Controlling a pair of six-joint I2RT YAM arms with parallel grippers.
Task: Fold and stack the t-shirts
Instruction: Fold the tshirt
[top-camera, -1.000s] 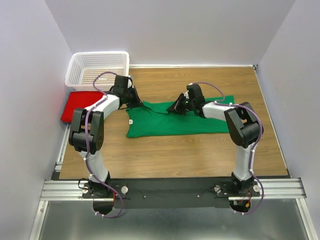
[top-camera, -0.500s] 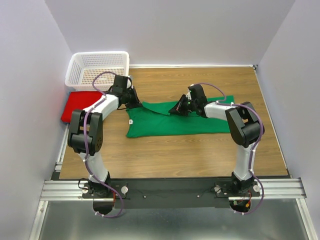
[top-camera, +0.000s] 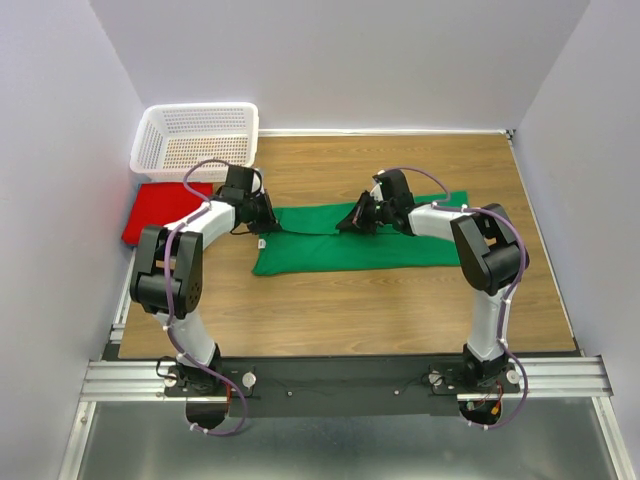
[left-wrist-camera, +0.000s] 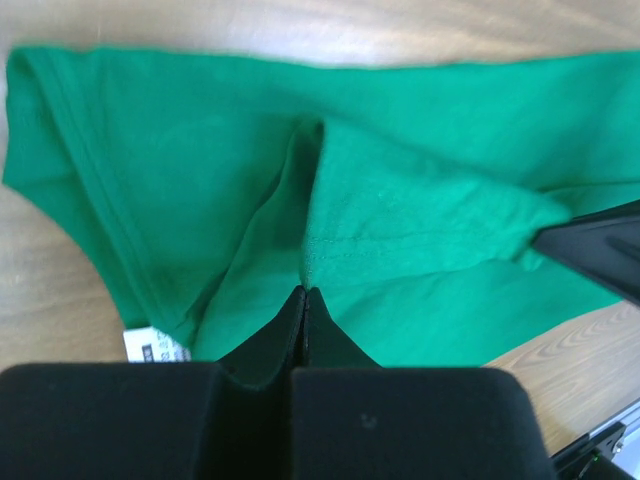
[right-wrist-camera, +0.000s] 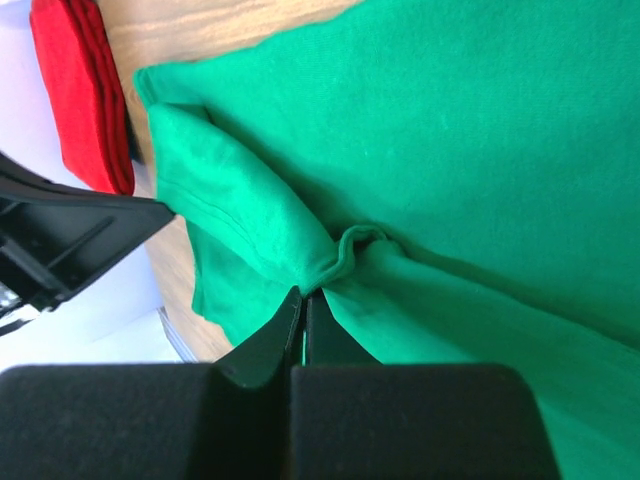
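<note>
A: Where are the shirts sitting?

B: The green shirt (top-camera: 390, 248) is lying mid-table (top-camera: 350, 310) as a long flat band. The red shirt (top-camera: 148, 218) is resting folded at the left edge, just beside the basket (top-camera: 195, 140).

A: And what are the grippers doing?

B: The left gripper (left-wrist-camera: 305, 296) is pinching a hemmed fold of green cloth at the band's left end. The right gripper (right-wrist-camera: 303, 293) is clenching a bunched ridge of the same shirt midway between its far and near edges, near the middle. Both jaws are shut on fabric, with nothing loose.

A: So which step are we looking at?

B: I'm reading it as the lengthwise fold of the green shirt, with the far flap going over the body. The stacking isn't done yet.

A: What is the next move asking for?

B: I'm thinking both arms should be letting go of the flap about where it is, midway across the band. The left end is looking rumpled, so it may be needing a smoothing pull.
</note>
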